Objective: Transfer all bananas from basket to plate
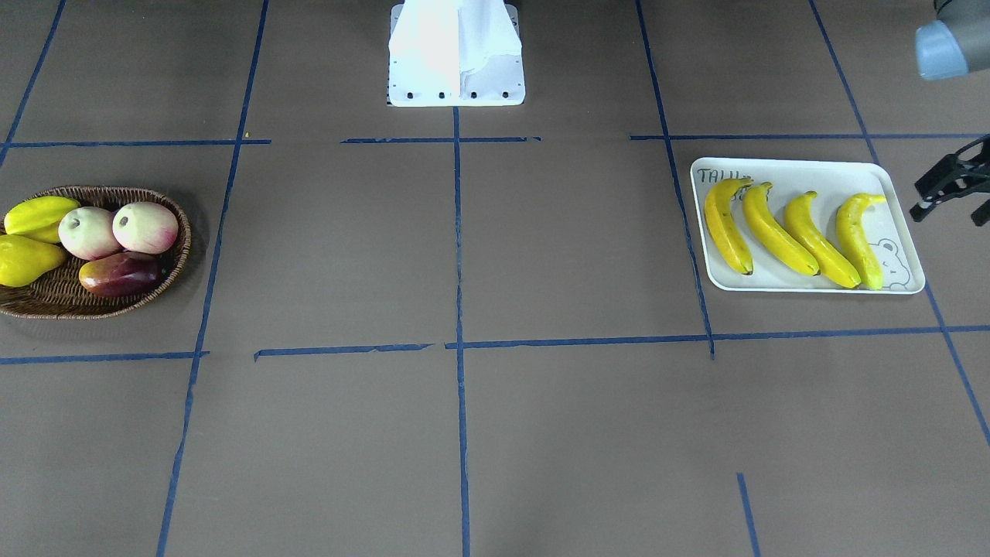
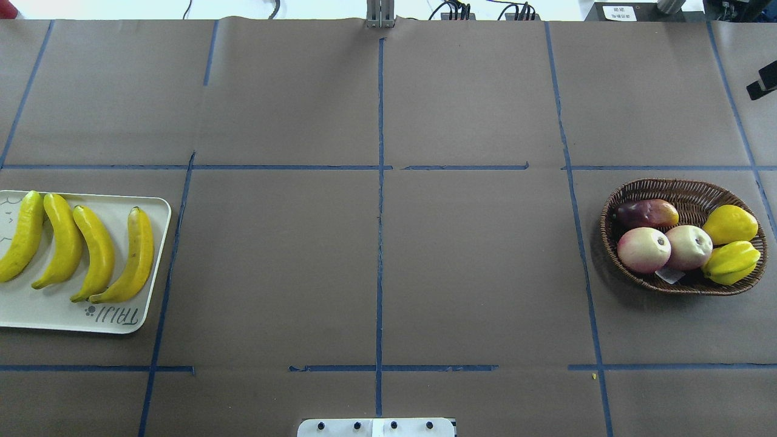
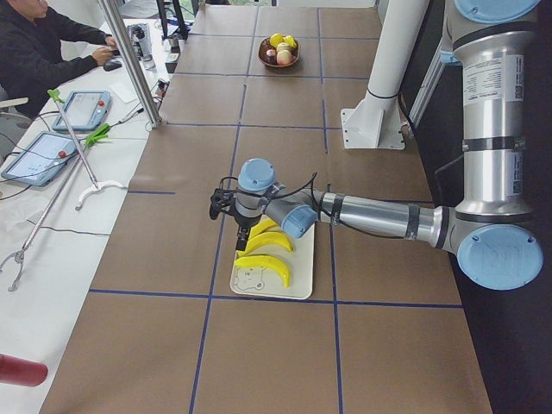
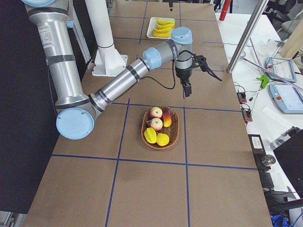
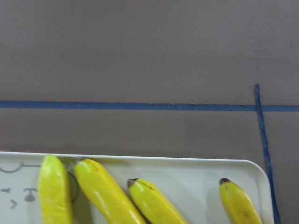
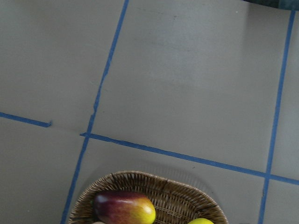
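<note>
Four yellow bananas (image 1: 777,230) lie side by side on the white plate (image 1: 897,224), which also shows in the overhead view (image 2: 36,315). Their tips and the plate (image 5: 196,186) fill the bottom of the left wrist view. The wicker basket (image 1: 62,298) holds no banana. My left gripper (image 1: 919,201) hangs open and empty just beyond the plate's outer end. My right gripper (image 4: 187,90) hangs above the table on the far side of the basket (image 4: 161,125). Only a black bit of it (image 2: 762,82) shows overhead, so I cannot tell whether it is open or closed, but it is empty.
The basket (image 2: 692,191) holds a star fruit (image 2: 731,262), a yellow pear-shaped fruit (image 2: 730,223), two pink-white round fruits (image 2: 644,249) and a dark red mango (image 2: 646,213). The robot's white base (image 1: 456,54) stands at the table's middle edge.
</note>
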Controlling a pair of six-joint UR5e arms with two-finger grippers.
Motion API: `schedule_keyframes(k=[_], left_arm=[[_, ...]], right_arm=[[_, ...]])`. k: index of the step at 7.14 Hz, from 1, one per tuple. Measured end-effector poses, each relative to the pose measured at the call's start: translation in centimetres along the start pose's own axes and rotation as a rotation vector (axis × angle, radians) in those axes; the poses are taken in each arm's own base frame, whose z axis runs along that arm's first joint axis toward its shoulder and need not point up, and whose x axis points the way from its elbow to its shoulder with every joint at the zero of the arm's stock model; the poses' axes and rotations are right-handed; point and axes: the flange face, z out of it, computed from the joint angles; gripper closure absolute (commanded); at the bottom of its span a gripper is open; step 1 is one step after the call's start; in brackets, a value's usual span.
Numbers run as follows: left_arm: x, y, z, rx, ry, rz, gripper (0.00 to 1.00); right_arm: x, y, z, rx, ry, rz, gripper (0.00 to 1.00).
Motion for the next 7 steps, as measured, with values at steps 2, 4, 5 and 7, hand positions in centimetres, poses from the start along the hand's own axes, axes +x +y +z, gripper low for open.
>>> schedule_keyframes(k=[2,4,5,7], left_arm=[[-6.3,-0.1,-3.1,-0.087,0.001,0.012,0.0],[-11.7,2.0,-1.9,-0.155,0.021,0.004,0.0],[-12.9,2.6,-1.3,-0.172,0.028,-0.006,0.0],[-13.6,2.9,-0.8,-0.183,0.031,-0.021,0.0]], right_arm=[[6.9,1.0,0.2,-0.02,-0.018,-0.01,0.0],[9.1,1.8,0.4,-0.023,-0.027,-0.021,0.0],[9.4,2.0,0.5,-0.026,-0.028,-0.025,0.0],[11.4,3.5,2.7,-0.071,-0.027,0.015,0.0]])
